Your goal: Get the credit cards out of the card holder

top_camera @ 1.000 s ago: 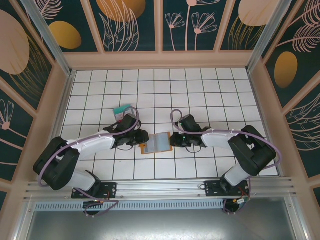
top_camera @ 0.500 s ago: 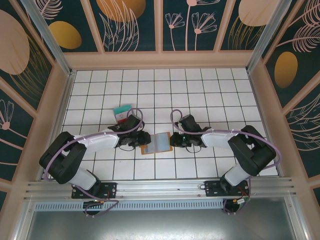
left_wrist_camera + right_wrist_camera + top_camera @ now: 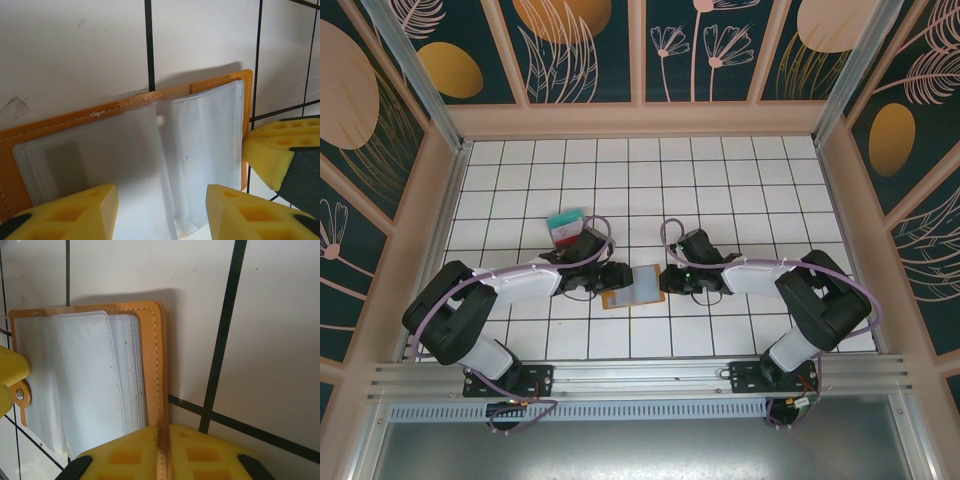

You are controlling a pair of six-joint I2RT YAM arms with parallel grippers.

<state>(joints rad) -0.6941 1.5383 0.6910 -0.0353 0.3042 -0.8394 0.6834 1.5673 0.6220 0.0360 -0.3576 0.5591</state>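
Between the yellow fingers [image 3: 75, 210] of the left gripper [image 3: 162, 215], which stand apart, lie the clear sleeves of the open card holder [image 3: 140, 155], flat on the tiled table [image 3: 75, 50]. The jaws straddle the sleeves without closing on anything. Just beyond the fingertips the sleeves look empty, save for a greyish rectangle in one pocket off to the left that may be a card or only a shadow; I cannot tell which. At the holder's edge opposite this gripper, the right gripper [image 3: 162, 450] is pinched tight on the orange cover, pinning it down. Farther off, behind the left wrist in the overhead view, loose credit cards [image 3: 565, 225], teal and red showing, lie on the table, well apart from the holder. I judge the task well advanced, with at most a card left to draw out. No brand or writing is legible anywhere.
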